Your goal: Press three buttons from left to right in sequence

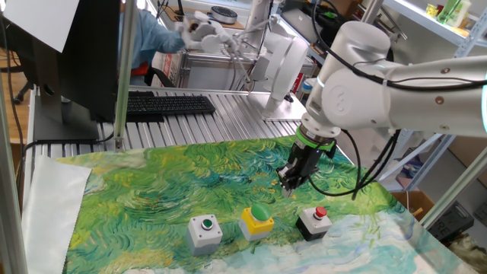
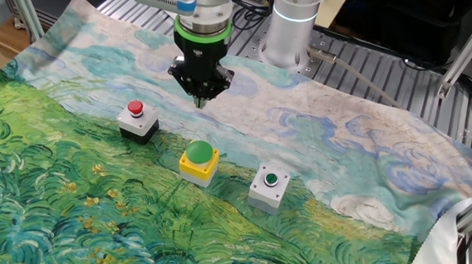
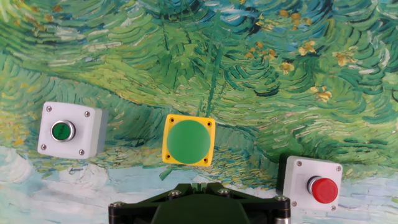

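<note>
Three rigid push-button boxes in a row on a painted cloth (image 1: 152, 190). Nearest one fixed camera, left to right: the grey box (image 1: 204, 232) with a small green button in a white ring, the yellow box (image 1: 257, 221) with a large green dome, and the black box (image 1: 313, 221) with a small red button. Each looks stiff and light, so it may slide or tip on the soft cloth if pushed off-centre; none needs grasping, and contact belongs squarely on the cap from above. Above the row, well apart from all three, hangs the gripper (image 1: 288, 189), pointing down, fingers clenched on nothing, a blunt tip for pressing. The grey box, first in order, appears untouched
</note>
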Motion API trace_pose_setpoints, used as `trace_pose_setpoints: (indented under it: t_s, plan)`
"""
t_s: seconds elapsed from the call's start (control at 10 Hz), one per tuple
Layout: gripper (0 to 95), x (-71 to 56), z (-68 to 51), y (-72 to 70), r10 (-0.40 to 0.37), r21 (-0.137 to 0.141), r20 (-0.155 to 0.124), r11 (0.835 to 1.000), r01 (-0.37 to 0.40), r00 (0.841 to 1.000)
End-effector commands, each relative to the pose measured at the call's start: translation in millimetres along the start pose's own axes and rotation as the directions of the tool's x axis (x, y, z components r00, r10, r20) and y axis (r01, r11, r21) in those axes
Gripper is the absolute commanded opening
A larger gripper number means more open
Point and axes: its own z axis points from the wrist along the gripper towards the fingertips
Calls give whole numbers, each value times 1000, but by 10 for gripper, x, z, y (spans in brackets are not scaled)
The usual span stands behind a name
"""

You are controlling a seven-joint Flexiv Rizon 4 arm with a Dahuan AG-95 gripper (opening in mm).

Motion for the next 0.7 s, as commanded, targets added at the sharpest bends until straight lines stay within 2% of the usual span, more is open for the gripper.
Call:
trace_pose_setpoints:
  t_s: [0.1,0.2,0.3,0.7]
  plan:
    - [0,-5,-3,2,18,-1,-1,1000,-18,1000]
    - [0,-5,-3,2,-4,-16,23,1000,4,1000]
    - [0,-5,-3,2,10,-13,13,1000,-10,1000]
    - [0,-5,-3,2,31,-14,14,999,-30,999]
